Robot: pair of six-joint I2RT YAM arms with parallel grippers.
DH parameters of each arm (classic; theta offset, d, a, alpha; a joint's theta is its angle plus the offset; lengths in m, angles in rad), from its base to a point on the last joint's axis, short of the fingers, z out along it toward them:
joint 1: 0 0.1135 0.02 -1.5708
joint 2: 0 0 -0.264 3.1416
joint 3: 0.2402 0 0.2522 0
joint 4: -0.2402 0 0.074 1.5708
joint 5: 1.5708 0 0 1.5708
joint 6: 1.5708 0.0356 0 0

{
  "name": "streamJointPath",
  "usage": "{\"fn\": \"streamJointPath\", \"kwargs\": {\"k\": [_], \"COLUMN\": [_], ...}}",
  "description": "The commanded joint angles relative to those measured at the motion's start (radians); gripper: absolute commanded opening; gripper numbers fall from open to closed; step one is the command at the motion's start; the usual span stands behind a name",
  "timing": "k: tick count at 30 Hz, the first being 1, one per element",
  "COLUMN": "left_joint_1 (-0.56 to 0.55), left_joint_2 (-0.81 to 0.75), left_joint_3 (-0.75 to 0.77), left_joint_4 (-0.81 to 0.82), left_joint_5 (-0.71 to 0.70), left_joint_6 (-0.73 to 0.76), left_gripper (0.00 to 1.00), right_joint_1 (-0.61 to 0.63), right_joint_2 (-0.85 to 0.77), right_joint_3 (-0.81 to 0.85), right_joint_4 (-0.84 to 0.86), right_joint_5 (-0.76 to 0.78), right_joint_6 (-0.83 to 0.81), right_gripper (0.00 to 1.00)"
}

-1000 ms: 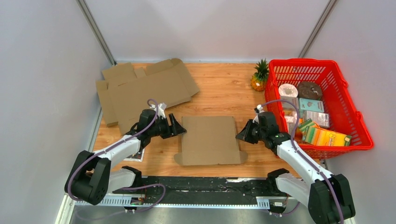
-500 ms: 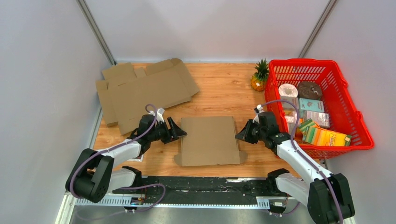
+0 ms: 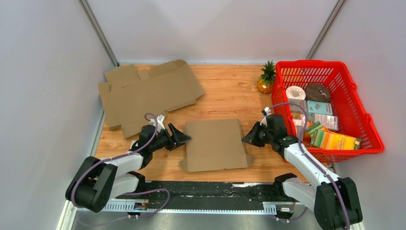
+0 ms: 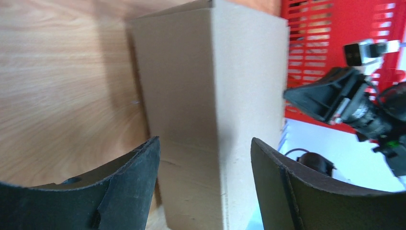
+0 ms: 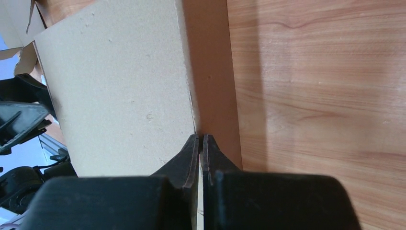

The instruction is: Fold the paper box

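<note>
Item 1, paper box (image 3: 215, 143): one brown cardboard piece, lying flat on the near middle of the desk (image 3: 230, 93). We note small tabs sticking out at its two near corners. It sits between the two arms' fingers.

Item 2, left fingers (image 3: 182, 135): spread wide and holding nothing. They sit low over the desk just beside the box's left edge and point toward it. In the left wrist view we see the box's face in the gap between them.

Item 3, right fingers (image 3: 247, 138): pressed together on the box's thin cardboard edge. In the right wrist view their tips (image 5: 201, 153) meet the box's right edge, where it casts a shadow on the wood.

Item 4, cardboard blanks (image 3: 143, 93): unfolded sheets lying flat and overlapping at the far left of the desk, well apart from the box.

Item 5, red basket (image 3: 354, 86): at the desk's right side, holding cartons and rolls.

Item 6, pineapple (image 3: 265, 79): small and upright, just beside the basket's far left corner.
</note>
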Motion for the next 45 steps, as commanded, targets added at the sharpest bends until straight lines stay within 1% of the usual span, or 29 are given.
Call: {"fn": "streamJointPath", "kwargs": {"k": [1, 5, 8, 9, 11, 12, 14, 17, 18, 20, 21, 23, 26, 30, 35, 40, 41, 43, 44, 45], "left_joint_1": [0.003, 0.003, 0.003, 0.003, 0.003, 0.003, 0.003, 0.003, 0.003, 0.003, 0.003, 0.003, 0.002, 0.000, 0.002, -0.003, -0.001, -0.001, -0.001, -0.001], "left_joint_2": [-0.064, -0.167, -0.233, -0.269, -0.309, -0.352, -0.380, -0.370, -0.328, -0.247, -0.221, -0.144, -0.095, -0.064, -0.001, -0.015, -0.030, -0.064, -0.116, -0.147], "left_joint_3": [-0.003, -0.043, -0.022, -0.005, 0.007, 0.018, 0.009, -0.023, -0.025, -0.025, -0.028, -0.028, -0.038, -0.023, -0.003, -0.019, -0.003, 0.029, 0.049, 0.049], "left_joint_4": [0.141, 0.117, -0.003, -0.093, -0.181, -0.281, -0.311, -0.229, -0.168, -0.097, -0.018, 0.072, 0.158, 0.198, 0.239, 0.232, 0.174, 0.013, -0.132, -0.178], "left_joint_5": [0.037, -0.034, -0.031, -0.043, -0.063, -0.098, -0.120, -0.080, -0.039, 0.004, 0.039, 0.070, 0.087, 0.124, 0.174, 0.142, 0.142, 0.116, 0.060, 0.032], "left_joint_6": [-0.060, -0.072, -0.030, -0.019, 0.013, 0.023, 0.021, -0.012, -0.020, -0.042, -0.052, -0.083, -0.109, -0.095, -0.120, -0.138, -0.134, -0.065, -0.039, -0.011], "left_gripper": [0.77, 0.77, 0.77, 0.78, 0.78, 0.78, 0.78, 0.78, 0.78, 0.78, 0.78, 0.78, 0.78, 0.79, 0.79, 0.79, 0.79, 0.79, 0.79, 0.79], "right_joint_1": [-0.038, -0.042, -0.050, -0.052, -0.058, -0.059, -0.064, -0.069, -0.069, -0.070, -0.070, -0.069, -0.072, -0.073, -0.075, -0.084, -0.085, -0.087, -0.088, -0.089], "right_joint_2": [0.043, 0.043, 0.046, 0.047, 0.047, 0.049, 0.051, 0.052, 0.052, 0.055, 0.055, 0.057, 0.054, 0.057, 0.055, 0.063, 0.064, 0.064, 0.063, 0.063], "right_joint_3": [-0.053, -0.053, -0.051, -0.051, -0.053, -0.053, -0.053, -0.056, -0.056, -0.054, -0.054, -0.054, -0.054, -0.056, -0.056, -0.054, -0.054, -0.056, -0.056, -0.056], "right_joint_4": [-0.092, -0.094, -0.092, -0.092, -0.094, -0.092, -0.094, -0.091, -0.092, -0.091, -0.091, -0.091, -0.089, -0.088, -0.089, -0.086, -0.088, -0.088, -0.088, -0.089], "right_joint_5": [0.134, 0.134, 0.136, 0.136, 0.136, 0.137, 0.133, 0.130, 0.128, 0.128, 0.130, 0.128, 0.126, 0.126, 0.125, 0.119, 0.117, 0.116, 0.114, 0.114], "right_joint_6": [-0.032, -0.031, -0.032, -0.032, -0.031, -0.031, -0.032, -0.032, -0.032, -0.031, -0.032, -0.032, -0.034, -0.034, -0.034, -0.034, -0.034, -0.035, -0.034, -0.034], "right_gripper": [0.00, 0.00, 0.00, 0.00, 0.00, 0.00, 0.00, 0.00, 0.00, 0.00, 0.00, 0.00, 0.00, 0.00, 0.00, 0.00, 0.00, 0.00, 0.00, 0.00]}}
